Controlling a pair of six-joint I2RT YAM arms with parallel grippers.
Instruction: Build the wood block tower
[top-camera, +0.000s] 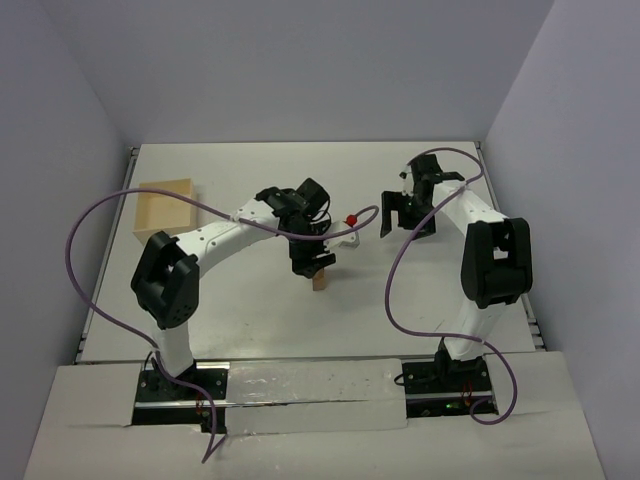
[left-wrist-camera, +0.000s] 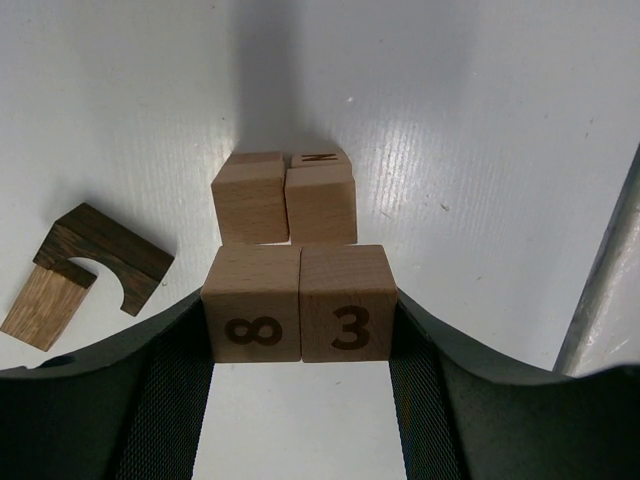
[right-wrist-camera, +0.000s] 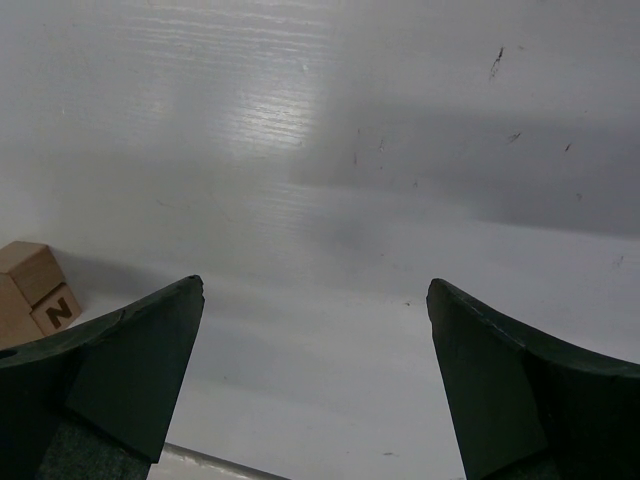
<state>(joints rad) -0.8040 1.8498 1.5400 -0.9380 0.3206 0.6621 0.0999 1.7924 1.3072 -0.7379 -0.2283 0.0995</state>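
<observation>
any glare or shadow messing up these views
Right wrist: bright glare streak on the table, grey shadow band upper right. Left wrist: dark shadow beyond the rear blocks; the 8 and 3 blocks are sharp. Top external: even light across the table.

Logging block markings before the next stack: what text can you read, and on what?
"8", lying sideways: left clamped block, in the left gripper.
"3": right clamped block beside it.
"N": top face of a rear block; readable from the right wrist too.
Top view: nothing readable.
</observation>
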